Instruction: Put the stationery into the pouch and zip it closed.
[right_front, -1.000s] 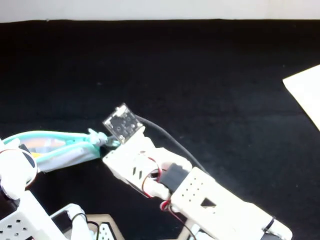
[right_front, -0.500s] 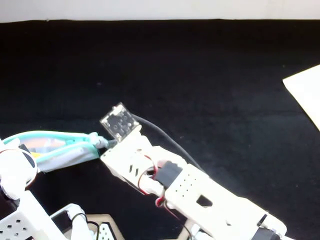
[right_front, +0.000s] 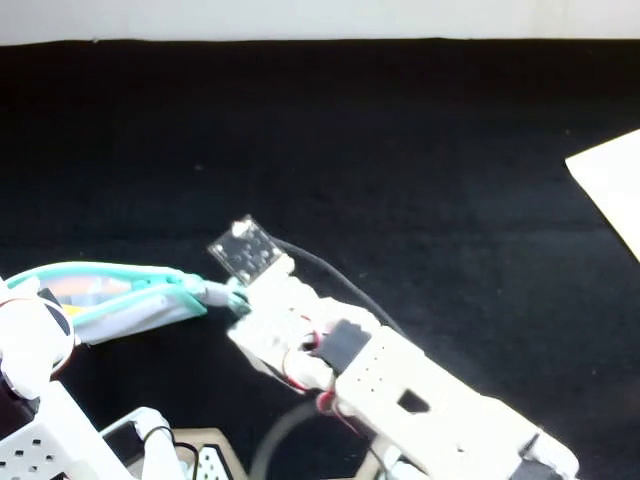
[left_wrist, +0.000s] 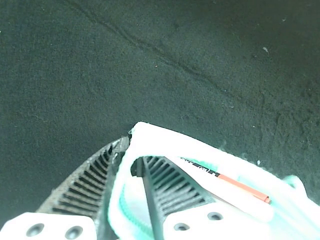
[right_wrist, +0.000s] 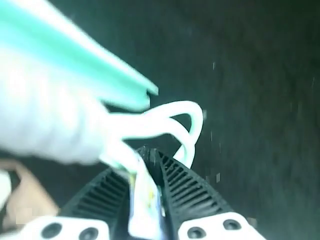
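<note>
The pouch (right_front: 120, 300) lies at 8 o'clock on the bench (right_front: 400, 150). My left end effector (left_wrist: 129, 155) clamps its rim, and my right end effector (right_wrist: 149, 157) pinches the zipper pull (right_wrist: 142, 205). If I tug off-line, the tab could slip free.

The pouch (right_front: 130, 305) is pale and see-through with a teal zip (right_front: 110, 272). It lies flat at the table's left side, its length running across the table. The zip's two bands stand apart along most of the mouth, so the pouch is open. Orange and yellow stationery (right_front: 75, 291) shows inside; one piece is a white pen (left_wrist: 240, 189) with a red stripe. The left gripper (left_wrist: 131, 150) pinches one end, and the right gripper (right_wrist: 146, 161) pinches the tab by the white loop (right_wrist: 182, 122).
</note>
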